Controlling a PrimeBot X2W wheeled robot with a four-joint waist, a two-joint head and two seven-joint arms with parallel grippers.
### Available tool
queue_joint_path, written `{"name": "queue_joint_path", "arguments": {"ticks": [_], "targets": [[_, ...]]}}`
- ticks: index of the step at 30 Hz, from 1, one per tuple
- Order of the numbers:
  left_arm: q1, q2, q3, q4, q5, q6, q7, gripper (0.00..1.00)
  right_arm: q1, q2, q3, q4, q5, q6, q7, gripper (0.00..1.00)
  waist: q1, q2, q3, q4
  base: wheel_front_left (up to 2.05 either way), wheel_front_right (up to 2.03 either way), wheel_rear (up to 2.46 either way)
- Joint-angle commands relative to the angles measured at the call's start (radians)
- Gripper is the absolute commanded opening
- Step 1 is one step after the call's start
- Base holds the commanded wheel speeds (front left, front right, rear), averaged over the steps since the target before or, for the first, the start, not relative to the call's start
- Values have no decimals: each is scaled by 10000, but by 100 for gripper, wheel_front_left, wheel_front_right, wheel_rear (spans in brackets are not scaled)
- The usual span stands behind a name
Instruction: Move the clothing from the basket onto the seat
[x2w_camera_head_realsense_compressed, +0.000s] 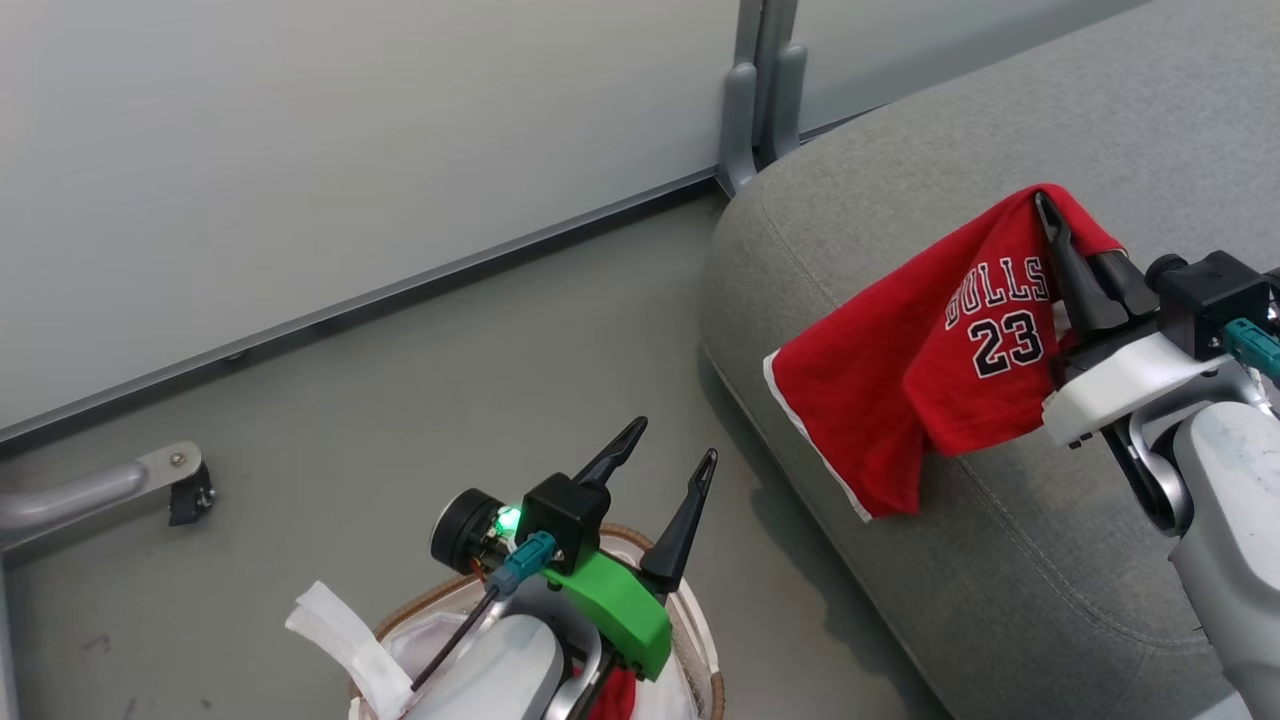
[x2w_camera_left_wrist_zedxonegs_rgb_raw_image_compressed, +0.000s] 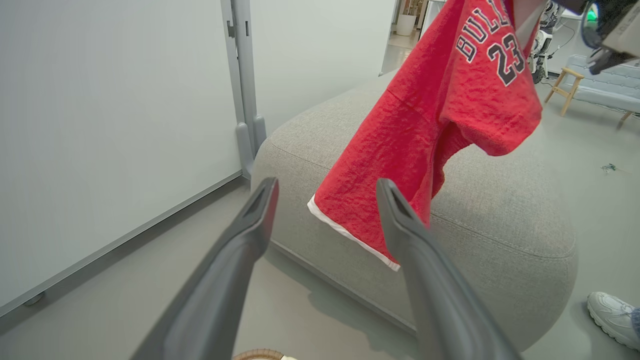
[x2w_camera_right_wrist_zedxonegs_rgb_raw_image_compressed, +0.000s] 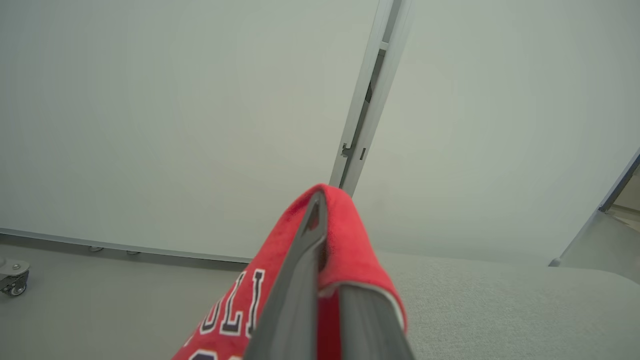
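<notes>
Your right tool (x2w_camera_head_realsense_compressed: 1048, 212) is shut tight on a fold of the soft red jersey with "BULLS 23" lettering and white-trimmed hem (x2w_camera_head_realsense_compressed: 940, 380). In the right wrist view the cloth drapes over the right finger only, pinched right at the tips. The jersey hangs from that pinch above the large grey woven sofa seat (x2w_camera_head_realsense_compressed: 1000, 560), near its rounded front corner. I cannot tell whether the lower folds brush the cushion.

Its long axis runs from the pinched fold at the top down to the white-trimmed hem. In the head view that line slants down and to the left, and the lettering faces the robot. The lowest hem corner points down past the seat's front edge, toward the grey floor (x2w_camera_head_realsense_compressed: 400, 400).

You look to be in the carry-and-place step for this garment. The next move, as I judge it, calls for taking the tool further in over the cushion. Then lower until the cloth pools, and only then spread the jaws. If released here, the hem side could drag the jersey off the edge.

Your left tool (x2w_camera_head_realsense_compressed: 675, 440) stands wide open and empty, above the small white slatted basket with brown woven rim (x2w_camera_head_realsense_compressed: 705, 640). A scrap of red fabric (x2w_camera_head_realsense_compressed: 620, 695) shows inside it against the white cloth liner (x2w_camera_head_realsense_compressed: 330, 620), so another pick probably remains.
</notes>
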Motion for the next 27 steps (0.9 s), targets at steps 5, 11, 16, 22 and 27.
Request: {"name": "queue_joint_path", "arguments": {"ticks": [5, 11, 16, 22, 27], "targets": [[-311, 39, -224, -61, -21, 5, -9, 100, -164, -24, -162, 55, 59, -10, -24, 0, 0, 0, 696, -734, 0, 0, 0], [-528, 38, -360, 40, 98, 29, -9, 100, -486, -155, -130, 201, -33, -10, -24, 0, 0, 0, 1140, -657, 0, 0, 0], [-796, 41, -247, 226, 265, 17, -9, 100, -1507, -546, 67, 384, -148, -10, -24, 0, 0, 0, 1731, -392, 0, 0, 0], [-1300, 182, -81, 183, 601, -34, -9, 100, -3715, -1536, 370, 871, -159, -12, -24, 0, 0, 0, 2764, 105, 0, 0, 0], [-1791, 292, 119, -101, 795, 3, -9, 100, -5914, -2483, 566, 1541, -92, -10, 61, 0, 0, 0, 3732, 559, 0, 0, 0]]}}
